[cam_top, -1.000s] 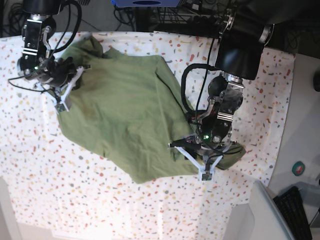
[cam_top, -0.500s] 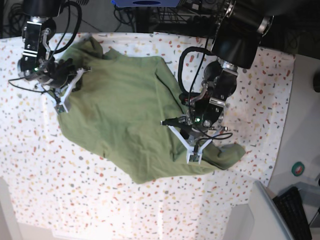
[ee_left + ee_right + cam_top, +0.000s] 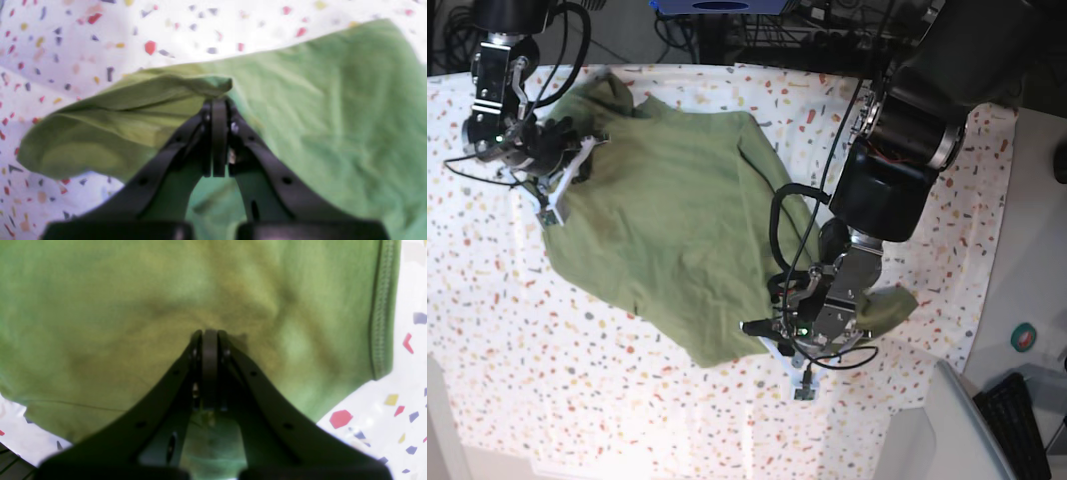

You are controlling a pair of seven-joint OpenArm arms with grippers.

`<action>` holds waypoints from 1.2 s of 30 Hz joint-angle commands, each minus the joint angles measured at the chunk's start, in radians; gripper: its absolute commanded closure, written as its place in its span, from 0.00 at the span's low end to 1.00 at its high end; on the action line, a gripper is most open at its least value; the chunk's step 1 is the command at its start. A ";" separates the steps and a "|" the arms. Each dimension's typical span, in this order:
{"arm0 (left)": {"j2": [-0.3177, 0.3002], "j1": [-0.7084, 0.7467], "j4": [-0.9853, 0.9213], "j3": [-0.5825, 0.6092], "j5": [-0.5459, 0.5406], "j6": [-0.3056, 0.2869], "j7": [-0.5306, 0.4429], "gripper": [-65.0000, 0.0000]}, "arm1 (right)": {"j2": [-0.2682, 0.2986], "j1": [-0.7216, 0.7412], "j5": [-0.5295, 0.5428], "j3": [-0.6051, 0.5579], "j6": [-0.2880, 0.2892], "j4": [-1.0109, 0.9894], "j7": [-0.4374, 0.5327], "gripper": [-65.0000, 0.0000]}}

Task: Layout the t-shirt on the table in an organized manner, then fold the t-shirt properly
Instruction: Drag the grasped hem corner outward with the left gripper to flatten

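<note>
1. The t-shirt (image 3: pixel 677 210) lies rumpled across the speckled table (image 3: pixel 507 380), one sleeve trailing right.
2. It looks soft, light and limp, so it will likely sag and bunch; hems and sleeve edges seem the best holds.
3. Left gripper (image 3: pixel 217 100): jaws pinched on a raised fold.
4. Right gripper (image 3: pixel 209 335): jaws closed on the cloth's far-left part.

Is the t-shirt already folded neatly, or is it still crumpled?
Still crumpled: the t-shirt lies unevenly spread and wrinkled on the table, one edge bunched at the left pincer.
</note>
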 commanded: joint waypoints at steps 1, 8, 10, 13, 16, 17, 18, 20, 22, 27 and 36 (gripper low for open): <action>0.007 -0.038 -0.004 -0.004 0.005 0.004 -0.042 1.00 | 0.003 0.002 -0.002 0.002 -0.001 0.008 -0.004 1.00; -0.022 -0.026 0.019 -0.008 -0.005 0.004 -0.086 1.00 | 0.003 0.002 -0.002 0.002 -0.001 0.010 -0.005 1.00; -0.050 0.034 0.134 -0.050 -0.065 0.004 -0.083 0.93 | 0.003 0.002 -0.002 0.002 -0.001 0.010 -0.005 1.00; -0.108 0.154 0.338 -0.137 -0.163 0.005 -0.039 0.78 | 0.003 0.001 -0.002 0.002 -0.001 0.010 -0.005 1.00; -0.160 0.255 0.469 -0.186 -0.196 0.005 -0.022 0.61 | 0.003 0.001 -0.002 0.002 -0.001 0.010 -0.005 1.00; -0.172 0.281 0.484 -0.200 -0.200 0.005 -0.022 0.56 | 0.003 0.001 -0.002 0.002 -0.001 0.010 -0.005 1.00; -0.180 0.300 0.490 -0.208 -0.200 0.005 -0.022 0.53 | 0.003 0.004 -0.002 0.002 -0.001 0.010 -0.004 1.00; -0.191 0.327 0.492 -0.212 -0.200 0.004 -0.022 0.48 | 0.003 0.007 -0.002 0.002 -0.001 0.010 -0.004 1.00; -0.195 0.347 0.490 -0.208 -0.202 -0.021 -0.022 0.47 | 0.003 0.008 -0.002 0.002 -0.001 0.010 -0.002 1.00; -0.192 0.364 0.488 -0.212 -0.202 -0.108 -0.022 0.47 | 0.003 0.010 -0.002 0.002 -0.001 0.010 -0.002 1.00; -0.148 0.280 0.373 -0.200 -0.199 -0.141 -0.023 0.47 | 0.003 0.005 -0.002 0.002 -0.001 0.010 -0.002 1.00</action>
